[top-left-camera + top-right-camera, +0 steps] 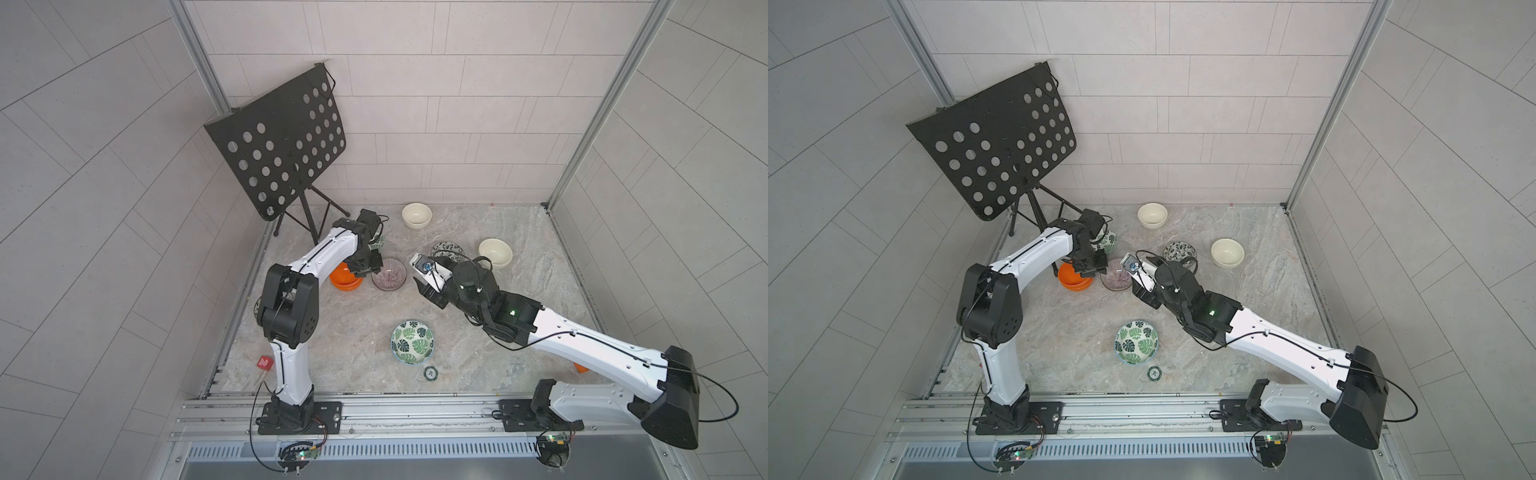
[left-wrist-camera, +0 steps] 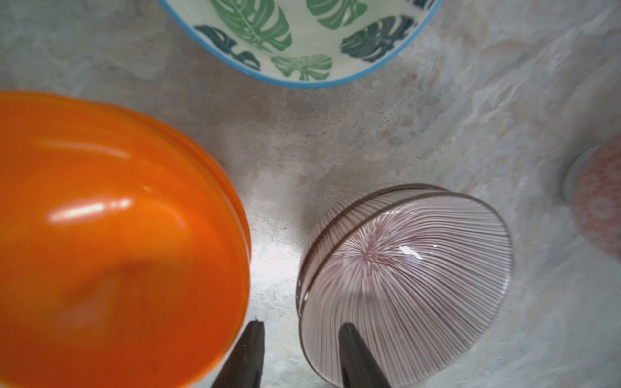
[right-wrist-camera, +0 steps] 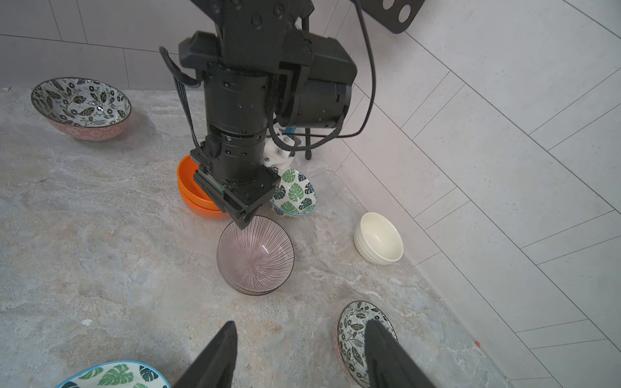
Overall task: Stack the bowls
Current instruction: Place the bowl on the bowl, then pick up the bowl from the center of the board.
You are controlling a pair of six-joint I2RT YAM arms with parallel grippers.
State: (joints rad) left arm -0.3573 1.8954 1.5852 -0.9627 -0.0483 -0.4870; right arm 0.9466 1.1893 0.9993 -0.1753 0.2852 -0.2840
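Purple striped bowls (image 2: pixel 403 285) | rim between parted left tool (image 2: pixel 301 324) fingers | right tool (image 3: pixel 300 321) parted, nearby

Left claw (image 1: pixel 1096 270) at purple bowl (image 1: pixel 1115 280), orange bowls (image 1: pixel 1073 281) beside

We see a black perforated music stand (image 1: pixel 282 141) (image 1: pixel 996 145) on its tripod at the far left corner of the marbled table (image 1: pixel 353 332), its desk tilted. In a top view, a small red cube (image 1: pixel 264 363) lies by the table's left edge. A tiny flat green-rimmed disc (image 1: pixel 430 373) (image 1: pixel 1153 374) lies near the front. Grey tiled walls (image 1: pixel 457 83) enclose it all.
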